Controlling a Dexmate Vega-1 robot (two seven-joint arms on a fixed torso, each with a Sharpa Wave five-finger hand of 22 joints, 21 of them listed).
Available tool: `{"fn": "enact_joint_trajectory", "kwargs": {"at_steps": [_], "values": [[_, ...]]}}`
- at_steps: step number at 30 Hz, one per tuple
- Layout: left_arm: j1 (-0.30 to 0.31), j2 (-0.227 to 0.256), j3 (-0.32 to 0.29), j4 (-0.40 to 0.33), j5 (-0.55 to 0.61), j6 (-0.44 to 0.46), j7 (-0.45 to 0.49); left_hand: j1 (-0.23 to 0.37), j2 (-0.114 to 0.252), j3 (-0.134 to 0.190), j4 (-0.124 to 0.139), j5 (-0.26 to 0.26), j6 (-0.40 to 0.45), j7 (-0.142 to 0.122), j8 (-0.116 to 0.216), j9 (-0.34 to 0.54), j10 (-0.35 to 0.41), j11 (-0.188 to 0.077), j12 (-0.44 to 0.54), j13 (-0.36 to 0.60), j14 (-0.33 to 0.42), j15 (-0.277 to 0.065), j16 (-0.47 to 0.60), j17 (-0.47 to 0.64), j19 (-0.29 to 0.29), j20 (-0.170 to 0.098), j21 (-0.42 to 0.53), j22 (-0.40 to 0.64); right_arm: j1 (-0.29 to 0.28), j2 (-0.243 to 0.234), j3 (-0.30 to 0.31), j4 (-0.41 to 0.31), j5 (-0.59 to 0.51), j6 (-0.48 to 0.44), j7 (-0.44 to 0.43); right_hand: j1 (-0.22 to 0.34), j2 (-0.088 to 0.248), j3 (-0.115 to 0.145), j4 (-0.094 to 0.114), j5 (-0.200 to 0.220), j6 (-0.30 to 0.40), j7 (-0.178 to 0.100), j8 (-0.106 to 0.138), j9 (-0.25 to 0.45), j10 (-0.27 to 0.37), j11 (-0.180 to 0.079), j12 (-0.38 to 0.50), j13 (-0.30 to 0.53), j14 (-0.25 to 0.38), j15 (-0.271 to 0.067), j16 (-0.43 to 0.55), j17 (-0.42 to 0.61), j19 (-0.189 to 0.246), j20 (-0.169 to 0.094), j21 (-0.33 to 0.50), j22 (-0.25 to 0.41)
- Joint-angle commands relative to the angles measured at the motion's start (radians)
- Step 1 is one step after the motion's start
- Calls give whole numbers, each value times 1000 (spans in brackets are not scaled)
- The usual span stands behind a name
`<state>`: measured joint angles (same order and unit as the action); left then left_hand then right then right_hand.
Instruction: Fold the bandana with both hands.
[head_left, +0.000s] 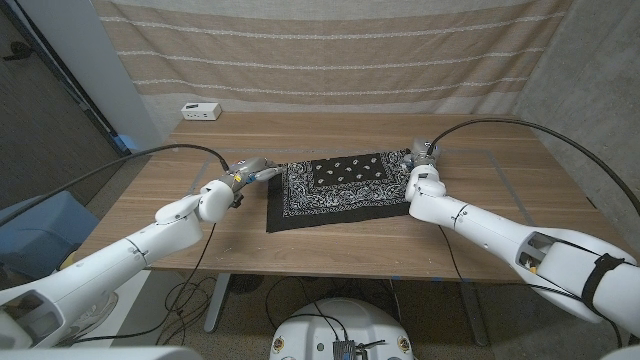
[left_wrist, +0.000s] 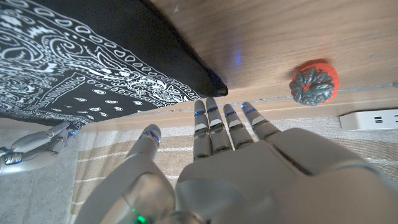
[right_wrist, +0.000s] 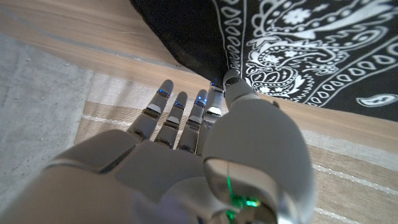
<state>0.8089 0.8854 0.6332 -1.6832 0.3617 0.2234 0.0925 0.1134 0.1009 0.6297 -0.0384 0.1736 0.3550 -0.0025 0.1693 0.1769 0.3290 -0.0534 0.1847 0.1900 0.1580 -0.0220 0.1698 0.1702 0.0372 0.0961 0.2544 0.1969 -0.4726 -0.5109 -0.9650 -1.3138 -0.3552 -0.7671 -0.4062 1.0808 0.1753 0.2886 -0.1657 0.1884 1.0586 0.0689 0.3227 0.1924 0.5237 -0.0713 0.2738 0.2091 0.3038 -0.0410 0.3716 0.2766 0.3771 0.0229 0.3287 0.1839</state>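
One black cotton bandana with a white paisley print (head_left: 340, 188) lies folded in half in the middle of the wooden counter (head_left: 500, 220), and we see it as a slightly skewed rectangle with its far corners pointing toward either arm.

At its far left corner we find the left robot hand (head_left: 247, 172), silver and grey, with its fingers stretched out side by side and holding nothing. In the left wrist view the fingertips (left_wrist: 211, 107) sit just beside the cloth's dark corner (left_wrist: 214, 84); we cannot tell whether they touch it.

At the far right corner we find the right robot hand (head_left: 424, 160). In the right wrist view its fingers (right_wrist: 180, 106) reach out, slightly apart, toward the bandana's black edge (right_wrist: 193, 43), and its thumb tip sits right at the hem; we cannot say if the thumb presses on the fabric. Nothing is gripped.

Farther out, a small white box (head_left: 201, 111) sits at the counter's far left corner. The left wrist view shows an orange and grey round object (left_wrist: 314, 82) on the wood near the left fingertips. A beige striped curtain (head_left: 330, 45) hangs behind the counter.
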Motion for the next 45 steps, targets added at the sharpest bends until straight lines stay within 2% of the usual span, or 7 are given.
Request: {"fn": "enact_joint_trajectory", "kwargs": {"at_steps": [1,6,17,23,29,32,45], "values": [[-77,-8,67,13,23,71,-174,-16,16,6,14,0,-77,-24,1,-1,-80,-16,-4,-2,-82,18,-4,3,-71,22,-28,3,-61,-73,63,-145,-8,125,-6,12,0,1,5,-4,14,-2,-5,2,5,7,5,4,5,-102,8,1,10,-2,2,5],[-103,-13,88,23,21,87,-230,-42,43,13,63,-1,-5,-14,28,-1,-13,-4,29,-2,-105,23,9,7,-103,30,-36,5,-77,-77,85,-181,-21,132,-5,16,-2,2,5,-6,15,0,-8,2,9,5,6,4,5,-102,9,1,12,-1,3,5],[-126,-16,110,25,27,115,-268,-68,56,13,108,0,26,-10,29,-1,9,-9,32,-3,-114,33,12,9,-132,41,-43,7,-116,-76,137,-243,-32,182,-32,24,-3,3,6,-7,23,9,-10,4,11,12,4,4,8,-96,12,1,14,3,3,5],[-122,-12,108,20,22,118,-261,-71,60,16,118,0,20,-9,24,-1,5,-9,29,-3,-117,33,12,8,-135,40,-42,8,-151,-72,176,-277,-27,243,-80,31,-1,6,5,-8,33,18,-10,5,15,15,4,4,7,-95,12,1,12,4,3,5],[-117,-7,104,15,15,114,-255,-72,52,16,123,-1,13,-9,20,-1,-4,-6,24,-3,-121,28,10,7,-140,39,-42,8,-169,-72,193,-283,-28,318,-99,62,-3,24,-4,-7,59,64,-2,18,51,4,14,4,22,-101,8,-10,14,2,3,6],[-114,-4,103,12,14,115,-253,-73,47,15,124,-2,11,-10,18,-1,-8,-8,22,-3,-122,26,10,6,-141,39,-42,8,-181,-72,203,-278,-20,381,-113,70,-5,34,-4,-5,67,80,3,26,61,17,15,4,30,-99,2,-18,16,3,3,5],[-105,5,97,2,8,116,-247,-71,41,17,127,-2,4,-12,15,-1,-14,-10,19,-4,-125,25,9,4,-142,40,-40,8,-218,-53,262,-282,66,607,-90,73,-14,50,2,-3,74,81,11,42,71,11,13,5,41,-98,-12,-30,15,6,2,4]]}}
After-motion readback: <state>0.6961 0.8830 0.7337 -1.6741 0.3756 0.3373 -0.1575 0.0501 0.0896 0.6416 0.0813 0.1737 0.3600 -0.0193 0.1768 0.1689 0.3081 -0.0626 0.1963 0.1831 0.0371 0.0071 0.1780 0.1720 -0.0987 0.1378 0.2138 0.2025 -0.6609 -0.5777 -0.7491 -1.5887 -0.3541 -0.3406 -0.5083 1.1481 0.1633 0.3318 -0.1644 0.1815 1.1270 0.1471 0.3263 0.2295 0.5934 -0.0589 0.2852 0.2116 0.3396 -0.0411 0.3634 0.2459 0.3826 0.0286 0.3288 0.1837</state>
